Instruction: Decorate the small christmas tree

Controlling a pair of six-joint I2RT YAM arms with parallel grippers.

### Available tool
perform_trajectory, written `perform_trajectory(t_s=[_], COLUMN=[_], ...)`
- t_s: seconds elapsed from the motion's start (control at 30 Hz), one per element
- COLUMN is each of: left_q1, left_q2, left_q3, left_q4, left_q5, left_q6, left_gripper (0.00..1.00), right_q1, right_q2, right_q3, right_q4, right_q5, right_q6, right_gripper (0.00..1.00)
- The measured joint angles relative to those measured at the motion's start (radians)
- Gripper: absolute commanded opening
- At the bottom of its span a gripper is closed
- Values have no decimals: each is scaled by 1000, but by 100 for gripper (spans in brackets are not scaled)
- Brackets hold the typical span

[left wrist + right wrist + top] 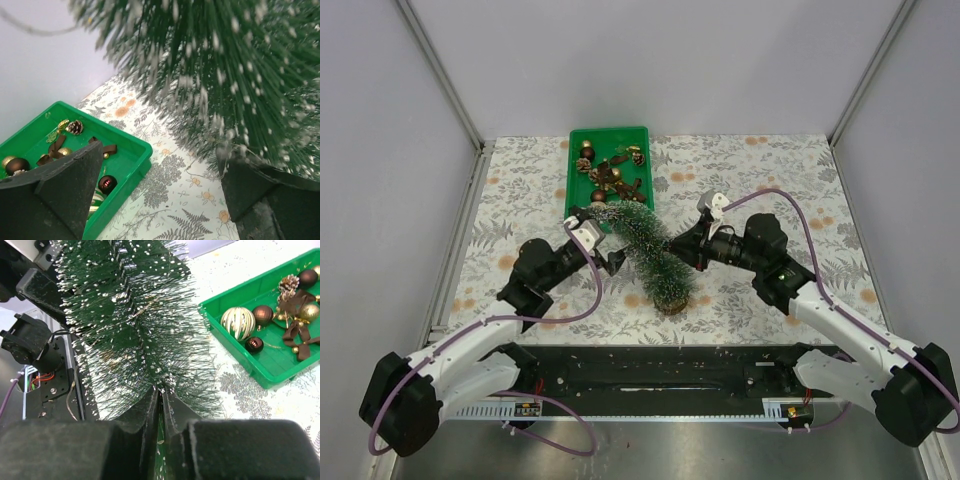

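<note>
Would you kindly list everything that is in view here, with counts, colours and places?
small christmas tree: one, dark green with white-frosted tips, tilted mid-table, wooden base on the cloth, top toward the tray.
tray: one, green, far middle of the table.
baubles: several, brown, gold and one striped, in the tray.
pine cone: at least one, brown with pale tips, in the tray.
ribbon bows: a few, brown, in the tray.
tablecloth: one, white with grey fern and orange flower print, covering the table.
left gripper: one, black, jaws wide open beside the tree's upper part.
right gripper: one, black, shut on the tree's bristles.
</note>
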Motion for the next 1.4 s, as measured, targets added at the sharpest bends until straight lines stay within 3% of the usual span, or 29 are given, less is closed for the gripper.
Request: perform_trajectory(t_s=[0.3,0.53,0.83,1.4], left_q1=[9,32,50,82], left_q2=[-63,-104,-138,-143], left_q3=[-3,-1,29,130], left_q4=[-41,-110,-323,-555], left_q5=[-2,2,10,-44], left_q6=[17,42,114,148], left_gripper=[99,99,99,99], right_q1=[0,0,0,0], right_q2=[-31,-85,-219,-426], right_q3=[-65,-84,-149,-92], right_q4=[-24,-64,-140,-421], right_q5=[57,119,259,459], right_q6=[6,52,141,222], right_gripper=[16,34,40,67])
